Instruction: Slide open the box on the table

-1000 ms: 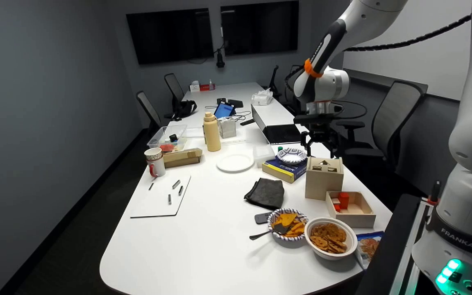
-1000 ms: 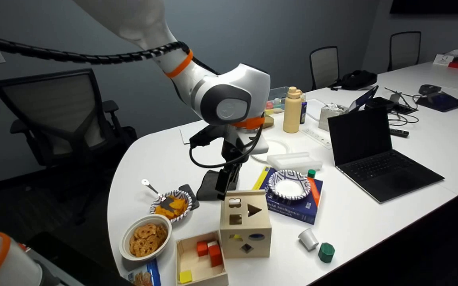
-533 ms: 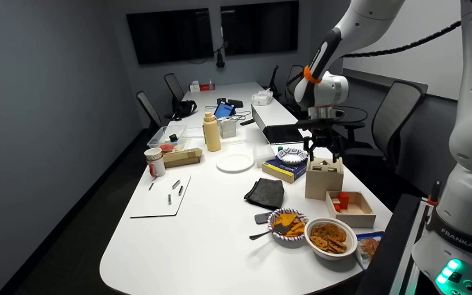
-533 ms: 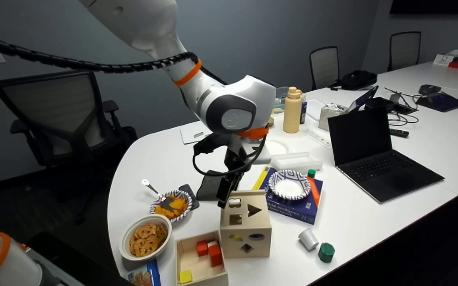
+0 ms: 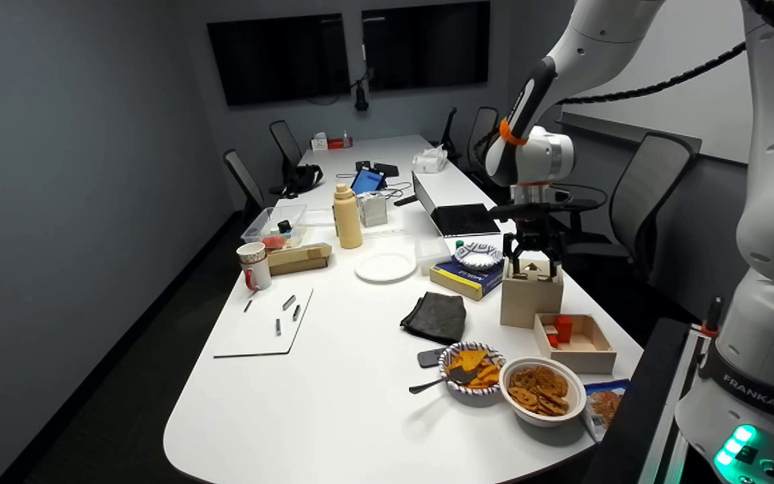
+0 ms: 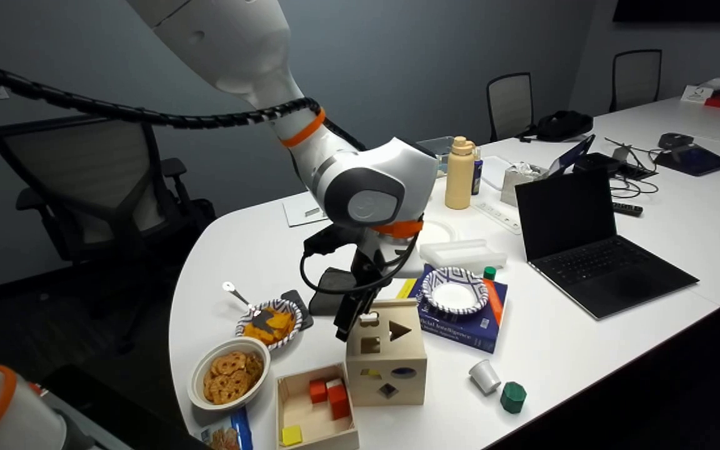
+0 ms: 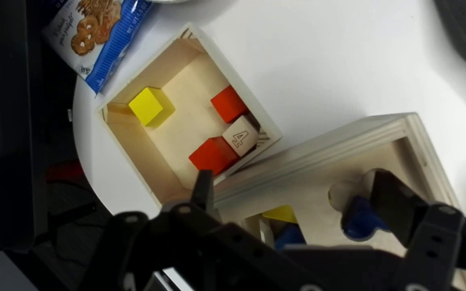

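The box [image 5: 530, 306] is a pale wooden cube with shaped holes, standing on the white table [image 5: 279, 417]. In an exterior view its top panel and side face [image 6: 391, 390] show several cut-outs. In the wrist view the recessed top panel [image 7: 318, 182] lies inside a raised rim, with blue and yellow pieces visible through holes. My gripper [image 5: 535, 270] points down at the box top, fingers apart and empty. In the wrist view the gripper [image 7: 293, 180] has one finger over the clover-shaped hole and the other at the box's edge near the tray. I cannot tell whether the fingertips touch the panel.
A low wooden tray [image 6: 316, 425] with red, yellow and plain blocks stands against the box. A blue book [image 6: 460, 334] carrying a patterned bowl [image 6: 455, 291] is beside it. A bowl of pretzels [image 5: 540, 391], a bowl of chips [image 5: 471, 368], a dark cloth [image 5: 435, 317] and a laptop [image 6: 604, 269] also lie around.
My gripper has moved down to the level of the box top and, in an exterior view, slightly right. Its fingers stay apart. The box and the tray have not moved.
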You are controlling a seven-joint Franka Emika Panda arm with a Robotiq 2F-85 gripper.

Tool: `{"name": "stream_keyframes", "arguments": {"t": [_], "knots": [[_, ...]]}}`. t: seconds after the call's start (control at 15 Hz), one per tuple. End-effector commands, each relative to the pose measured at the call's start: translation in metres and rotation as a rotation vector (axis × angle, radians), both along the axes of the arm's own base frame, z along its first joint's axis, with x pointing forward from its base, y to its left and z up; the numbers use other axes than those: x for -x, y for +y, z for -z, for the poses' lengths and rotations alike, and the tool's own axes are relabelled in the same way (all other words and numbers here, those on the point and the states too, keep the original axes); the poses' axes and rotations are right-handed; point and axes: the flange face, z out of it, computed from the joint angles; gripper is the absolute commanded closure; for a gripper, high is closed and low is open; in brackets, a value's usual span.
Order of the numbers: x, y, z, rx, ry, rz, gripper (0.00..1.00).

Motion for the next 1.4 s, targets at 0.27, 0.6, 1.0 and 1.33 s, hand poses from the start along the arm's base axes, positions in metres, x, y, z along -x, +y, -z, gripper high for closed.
{"name": "stream_keyframes", "arguments": {"t": [0.27,0.6,1.0,1.33], "knots": [[0.001,0.0,0.018,-0.006,0.022,0.007,0.0],[-0.002,-0.003,0.015,0.014,0.008,0.007,0.0],[0.0,-0.013,0.016,0.023,0.016,0.019,0.0],[-0.01,-0.018,0.016,0.048,-0.004,0.018,0.0]]}}
